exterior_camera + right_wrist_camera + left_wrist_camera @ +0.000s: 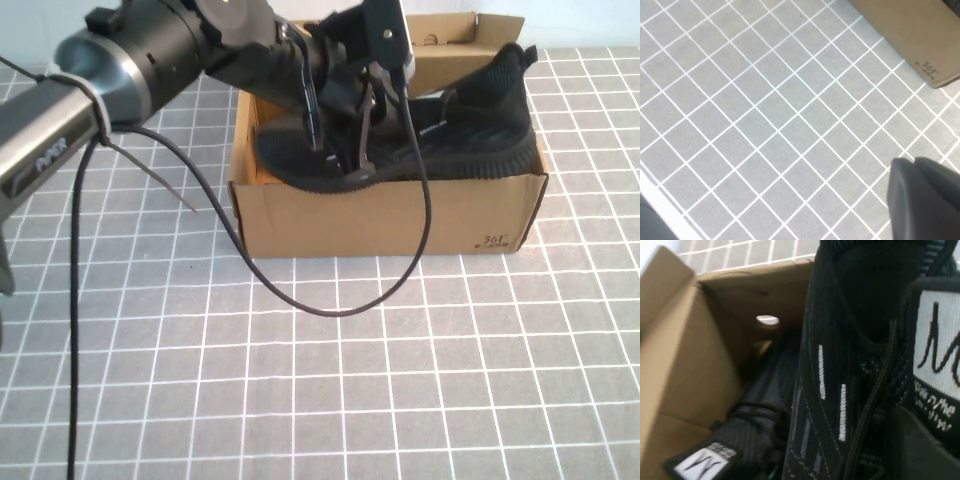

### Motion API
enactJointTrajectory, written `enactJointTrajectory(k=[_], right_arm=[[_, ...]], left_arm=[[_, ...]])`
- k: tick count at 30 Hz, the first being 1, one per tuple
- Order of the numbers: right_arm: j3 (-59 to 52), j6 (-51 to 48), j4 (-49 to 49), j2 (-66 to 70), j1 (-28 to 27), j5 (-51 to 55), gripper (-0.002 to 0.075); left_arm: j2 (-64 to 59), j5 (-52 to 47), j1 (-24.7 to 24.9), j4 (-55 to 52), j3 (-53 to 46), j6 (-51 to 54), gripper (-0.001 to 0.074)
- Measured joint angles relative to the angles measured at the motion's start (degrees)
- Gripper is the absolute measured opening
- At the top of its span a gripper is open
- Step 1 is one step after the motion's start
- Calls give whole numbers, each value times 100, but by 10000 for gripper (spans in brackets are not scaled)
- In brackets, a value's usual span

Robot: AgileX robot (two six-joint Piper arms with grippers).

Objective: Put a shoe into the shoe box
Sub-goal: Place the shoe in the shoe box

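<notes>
The brown shoe box (380,222) stands at the table's far middle with its flaps up. My left gripper (345,130) reaches over it from the left and is shut on the black sneaker (470,130) at its tongue. The shoe lies tilted along the box's open top, toe left, heel raised at the far right. In the left wrist view the shoe (840,365) fills the right half of the frame, with its white tongue tag (937,340) beside one dark finger (925,450). My right gripper (925,195) is shut and empty over the table, out of the high view.
A second black sneaker (755,410) lies inside the box, against its cardboard wall (680,355). A black cable (330,305) hangs from the left arm across the box front. The box's printed corner (927,67) shows beyond the right gripper. Grey gridded tabletop (400,400) lies in front.
</notes>
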State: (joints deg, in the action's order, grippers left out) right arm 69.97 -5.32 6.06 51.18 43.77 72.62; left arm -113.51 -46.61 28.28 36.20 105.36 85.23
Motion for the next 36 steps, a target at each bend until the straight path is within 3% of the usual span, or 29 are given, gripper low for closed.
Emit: enactJointTrajectory(k=[24,36], right_arm=[[-241,26,0,0,0,-15,-16],[-289,26,0,0,0,-36,-16]], left_arm=[[-355,468,0,132,300,-75,20],[-621,452,0,157,300,519,20]])
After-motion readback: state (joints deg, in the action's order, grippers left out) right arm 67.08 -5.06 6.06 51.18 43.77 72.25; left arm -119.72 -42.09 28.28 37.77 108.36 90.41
